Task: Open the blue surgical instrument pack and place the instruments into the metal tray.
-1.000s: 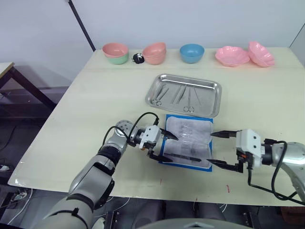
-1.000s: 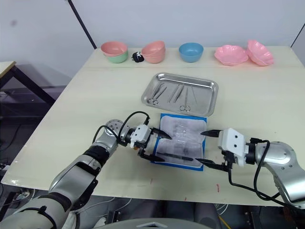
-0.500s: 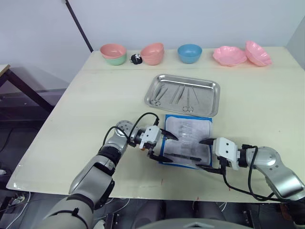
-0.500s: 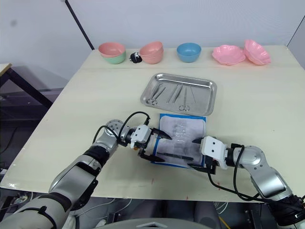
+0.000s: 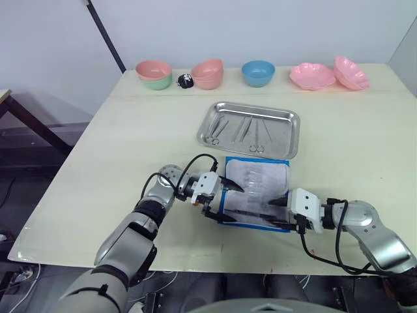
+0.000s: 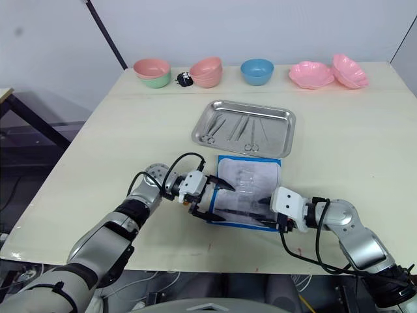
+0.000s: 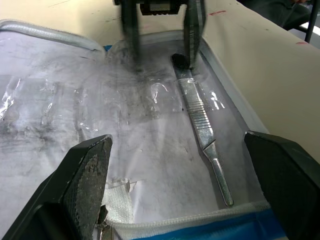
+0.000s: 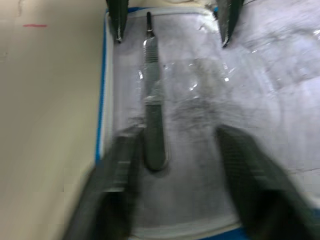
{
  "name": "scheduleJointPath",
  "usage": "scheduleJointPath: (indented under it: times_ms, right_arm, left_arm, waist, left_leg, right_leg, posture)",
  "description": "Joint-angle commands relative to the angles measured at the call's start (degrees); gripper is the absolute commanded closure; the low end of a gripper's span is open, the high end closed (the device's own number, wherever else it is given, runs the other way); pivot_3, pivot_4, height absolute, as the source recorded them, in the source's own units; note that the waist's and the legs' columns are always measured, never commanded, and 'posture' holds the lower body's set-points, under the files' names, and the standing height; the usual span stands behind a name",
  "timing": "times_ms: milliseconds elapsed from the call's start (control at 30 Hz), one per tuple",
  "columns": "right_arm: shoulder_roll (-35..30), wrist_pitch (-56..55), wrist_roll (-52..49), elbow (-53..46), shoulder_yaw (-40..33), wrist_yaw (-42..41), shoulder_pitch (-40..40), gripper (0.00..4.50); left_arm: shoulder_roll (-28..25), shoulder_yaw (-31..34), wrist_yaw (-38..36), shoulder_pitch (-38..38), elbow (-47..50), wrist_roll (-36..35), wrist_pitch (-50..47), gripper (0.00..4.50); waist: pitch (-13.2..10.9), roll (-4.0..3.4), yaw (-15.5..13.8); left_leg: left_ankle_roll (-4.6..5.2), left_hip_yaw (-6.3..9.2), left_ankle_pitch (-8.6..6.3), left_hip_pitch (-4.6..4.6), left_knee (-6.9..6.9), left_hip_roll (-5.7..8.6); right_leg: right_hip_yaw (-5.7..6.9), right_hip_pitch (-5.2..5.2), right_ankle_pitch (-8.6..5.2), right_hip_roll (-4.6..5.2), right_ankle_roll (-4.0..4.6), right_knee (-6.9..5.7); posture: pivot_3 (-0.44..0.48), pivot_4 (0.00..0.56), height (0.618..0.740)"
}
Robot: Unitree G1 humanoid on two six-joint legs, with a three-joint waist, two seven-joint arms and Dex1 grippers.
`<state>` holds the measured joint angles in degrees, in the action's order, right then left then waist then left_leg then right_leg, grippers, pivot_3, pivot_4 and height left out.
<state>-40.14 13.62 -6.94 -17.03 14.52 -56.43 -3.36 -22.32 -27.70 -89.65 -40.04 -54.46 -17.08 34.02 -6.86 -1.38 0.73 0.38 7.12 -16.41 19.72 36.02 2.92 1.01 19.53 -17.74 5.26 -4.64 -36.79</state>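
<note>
Scalpel handle (image 7: pixel 200 122) last in the opened pack (image 5: pixel 281 167): slim, stiff, probably slippery; best pinched mid-shaft. Left end effector (image 5: pixel 220 199) wide; right end effector (image 5: pixel 276 213) closing, straddling.

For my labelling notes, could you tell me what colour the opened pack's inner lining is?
Pale grey-white lining, on the blue surgical instrument pack; clearest in the left wrist view.
</note>
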Motion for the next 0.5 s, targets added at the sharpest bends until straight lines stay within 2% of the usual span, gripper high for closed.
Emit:
scheduleJointPath:
  times_ms: [33, 67, 200, 500]
  right_arm:
    - [-1.80, 0.91, 1.66, 0.35, 0.67, -0.61, 0.16, 4.32]
    - [-2.04, 0.93, 1.82, 0.37, 0.90, -0.71, 0.11, 4.48]
    - [-2.08, 0.87, 1.82, 0.22, 1.30, -0.55, -0.15, 4.48]
    - [-1.94, 4.47, 2.09, -5.24, 2.02, -0.37, -3.06, 4.48]
  left_arm:
    - [-0.10, -7.71, -2.85, 6.27, -5.55, 6.96, -1.45, 0.00]
    - [-0.10, -7.70, -2.85, 6.28, -5.54, 6.95, -1.46, 0.00]
    - [-0.11, -7.68, -2.85, 6.28, -5.55, 6.98, -1.47, 0.00]
    - [-0.14, -7.46, -2.85, 6.41, -5.43, 6.95, -1.68, 0.00]
  waist:
    - [0.02, 0.03, 0.01]
    - [0.04, 0.06, 0.00]
    - [0.12, 0.20, -0.02]
    - [0.14, 0.24, 0.00]
  left_leg:
    - [0.06, -0.08, -0.03, 0.00, 0.04, 0.00]
    - [0.10, -0.14, -0.06, 0.00, 0.08, -0.01]
    - [0.25, -0.32, -0.14, 0.02, 0.23, -0.01]
    - [0.31, -0.35, -0.18, 0.01, 0.28, -0.07]
  right_leg:
    - [0.05, 0.00, 0.00, 0.00, 0.02, 0.00]
    - [0.12, 0.00, 0.00, -0.01, 0.05, 0.00]
    - [0.52, -0.01, 0.06, -0.01, 0.30, 0.00]
    - [0.52, -0.01, 0.10, -0.02, 0.37, 0.00]
  posture:
    - [0.000, 0.150, 0.740]
    - [0.000, 0.150, 0.740]
    - [0.000, 0.150, 0.740]
    - [0.000, 0.150, 0.740]
